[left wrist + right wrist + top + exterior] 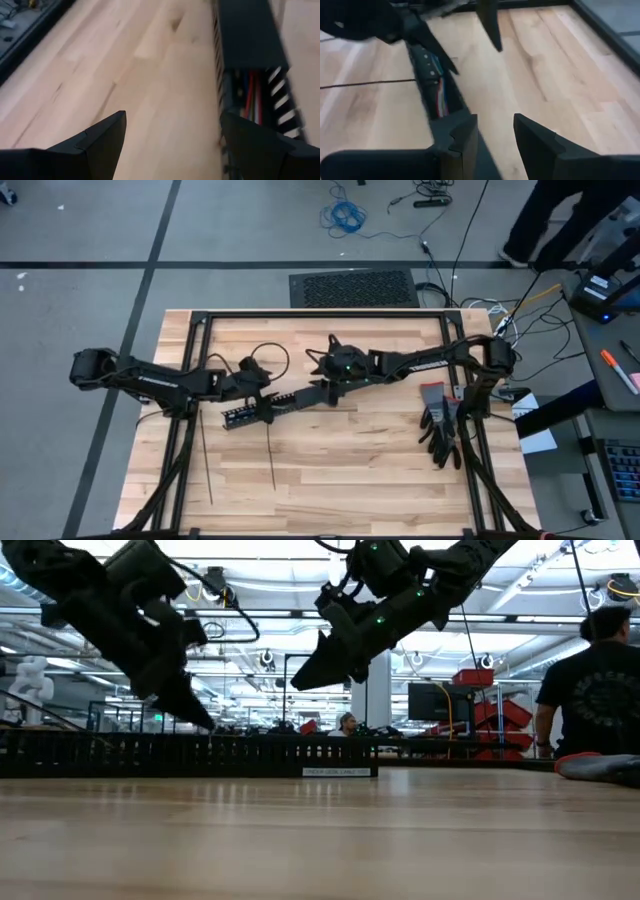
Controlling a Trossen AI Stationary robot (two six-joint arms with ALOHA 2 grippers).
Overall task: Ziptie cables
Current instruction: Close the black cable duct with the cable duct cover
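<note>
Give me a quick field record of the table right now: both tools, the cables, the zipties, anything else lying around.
left tool: open, raised over the slotted duct's left end
right tool: partly open, empty, above the duct's other end
cables: red, white and other wires lying inside the duct
zipties: two thin dark strips flat on the wooden table, near its front left, untouched
black gloves: on the table's right side

We look out on a grey floor [80, 240] crossed by dark lines, with a black ribbed mat [352, 287] and a blue coiled cable [347, 218] lying on it. Beyond the table, bright ceiling lights [250, 610] hang over workbenches, a monitor [428, 700] and red bins [510, 712], and a person [598, 690] stands nearby.
</note>
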